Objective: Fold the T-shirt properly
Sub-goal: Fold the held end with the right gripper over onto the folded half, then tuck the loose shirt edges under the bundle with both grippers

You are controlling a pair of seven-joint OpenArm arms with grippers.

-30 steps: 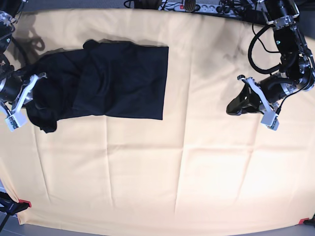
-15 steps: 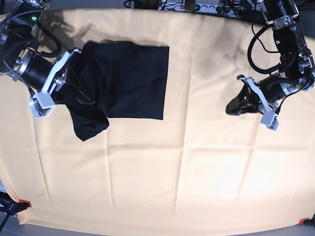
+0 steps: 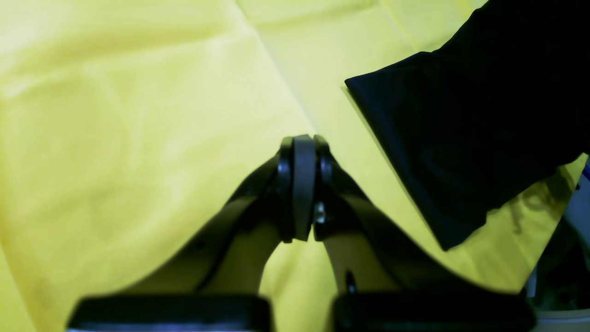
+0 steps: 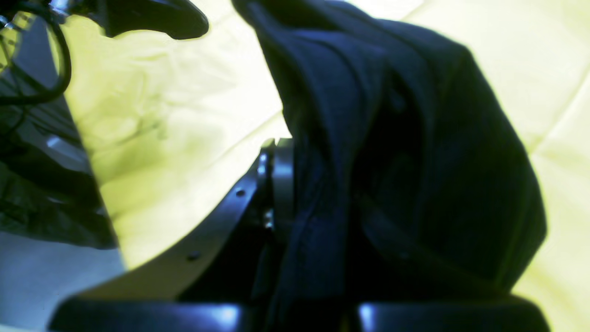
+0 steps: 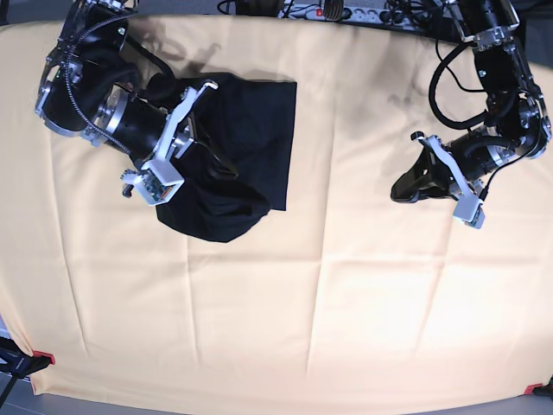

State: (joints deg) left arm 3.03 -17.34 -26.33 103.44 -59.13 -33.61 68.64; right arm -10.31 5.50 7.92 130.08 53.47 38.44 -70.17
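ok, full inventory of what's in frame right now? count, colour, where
T-shirt: one, black, upper left of the base view, partly folded, one end bunched in the right gripper.
Cloth: one, pale yellow-orange, creased, spread across the whole work surface under everything.
Red clips: two, at the cloth's bottom corners in the base view.
Power strip and cables: one strip, black leads, past the top edge of the cloth.
Right gripper: one, black with a white bracket, shut on the T-shirt, base view left.
Left gripper: one, black, shut and holding nothing, above bare cloth, base view right.
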